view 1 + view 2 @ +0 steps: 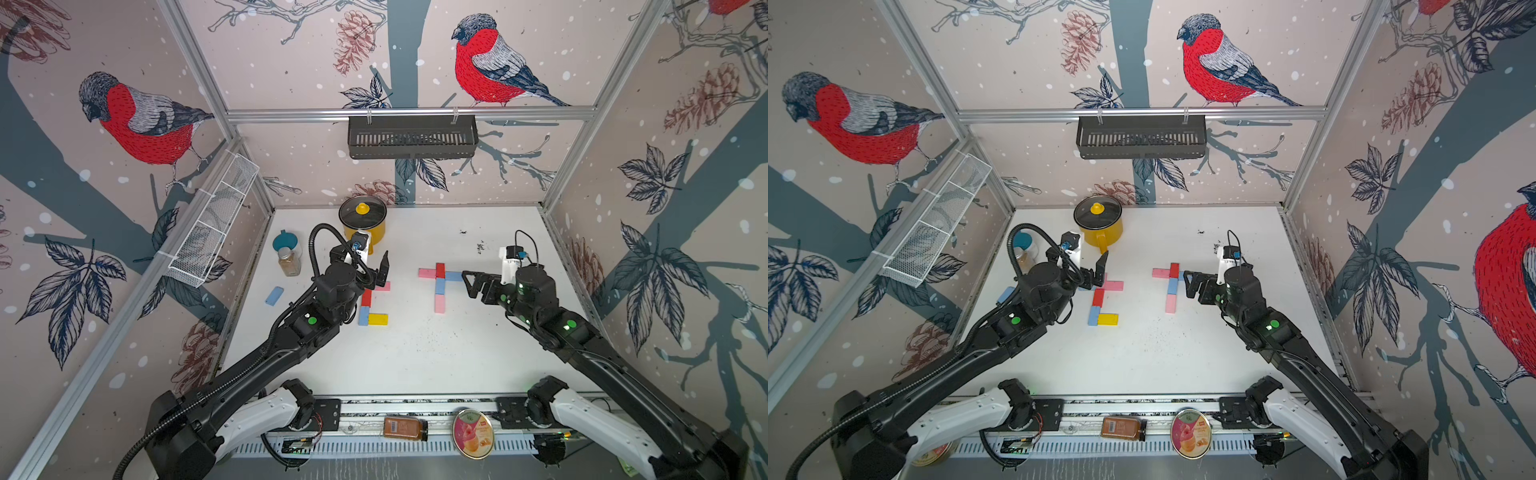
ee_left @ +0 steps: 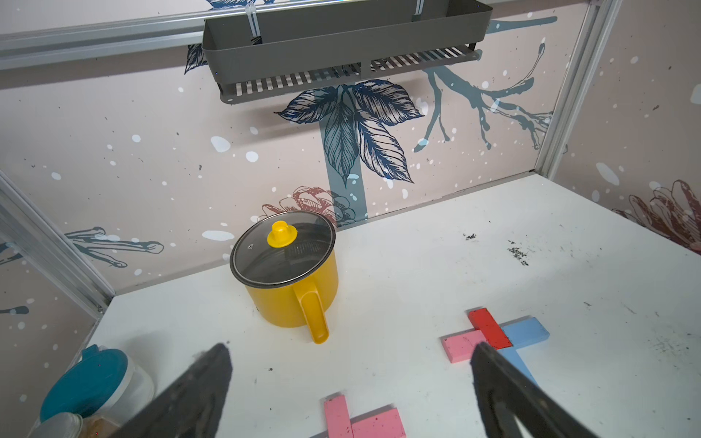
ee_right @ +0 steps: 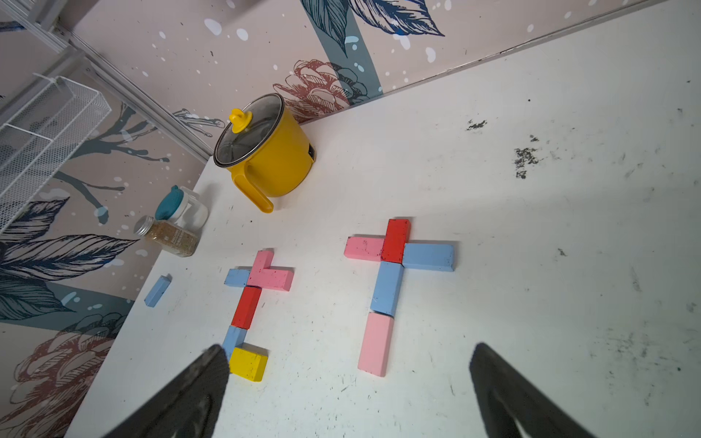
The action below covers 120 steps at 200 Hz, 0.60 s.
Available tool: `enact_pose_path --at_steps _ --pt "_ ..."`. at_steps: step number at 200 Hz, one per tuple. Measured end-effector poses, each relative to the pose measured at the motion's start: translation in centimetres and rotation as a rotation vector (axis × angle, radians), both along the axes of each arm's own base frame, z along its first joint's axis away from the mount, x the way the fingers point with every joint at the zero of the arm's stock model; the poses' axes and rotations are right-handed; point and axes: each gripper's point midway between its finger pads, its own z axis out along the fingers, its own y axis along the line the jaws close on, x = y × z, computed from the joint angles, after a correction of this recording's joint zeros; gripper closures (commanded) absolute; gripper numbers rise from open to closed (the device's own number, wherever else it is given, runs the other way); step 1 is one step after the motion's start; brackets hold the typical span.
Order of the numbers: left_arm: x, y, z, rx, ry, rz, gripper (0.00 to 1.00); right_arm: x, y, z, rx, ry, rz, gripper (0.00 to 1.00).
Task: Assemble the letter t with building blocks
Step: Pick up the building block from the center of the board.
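Worktop (image 1: pixel 415 357), front to back. Two block letters stand side by side. Left letter (image 1: pixel 366 297): yellow block (image 3: pixel 248 364) at the foot, touching a blue one, then red above, then pink pieces and a blue stub for the crossbar. Right letter (image 1: pixel 439 286): pink block (image 3: pixel 375 343) and blue block (image 3: pixel 387 288) form the stem, with the red block (image 3: pixel 395 240) on top and pink and blue arms either side. It reads to me as a finished t. Right fingers (image 3: pixel 197 386) are spread wide and hold nothing. They sit just beside the free end of the blue crossbar block (image 1: pixel 453 276), whose long axis points at them. Left fingers (image 2: pixel 504 386) are likewise apart and empty, hovering over the top of the left letter. A spare blue block (image 1: pixel 274 296) lies alone, well off to the left of both letters, long axis slanted. The left arm is plainly nearer if it is wanted. Yellow pot (image 1: pixel 363 226) stands by the back wall.
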Motion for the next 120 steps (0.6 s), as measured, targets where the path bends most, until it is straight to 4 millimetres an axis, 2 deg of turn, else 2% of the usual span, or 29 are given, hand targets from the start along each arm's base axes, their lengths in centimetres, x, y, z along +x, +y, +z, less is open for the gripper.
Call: enact_pose_path --at_steps 22,47,81,120 --pt "-0.4 0.9 -0.5 -0.061 0.068 0.044 0.03 -1.3 0.9 -1.5 0.026 0.037 0.079 0.0" --pt "-1.7 3.6 -1.8 -0.15 0.157 0.15 0.03 -2.1 1.5 -1.7 0.047 0.04 0.128 0.0" --pt "-3.3 9.4 -3.8 -0.268 0.298 0.355 0.03 -2.8 2.3 -1.6 0.054 0.03 0.198 0.0" --pt "-4.5 17.8 -6.7 -0.32 0.42 0.66 0.03 -3.3 2.7 -2.2 0.036 0.029 0.253 0.0"
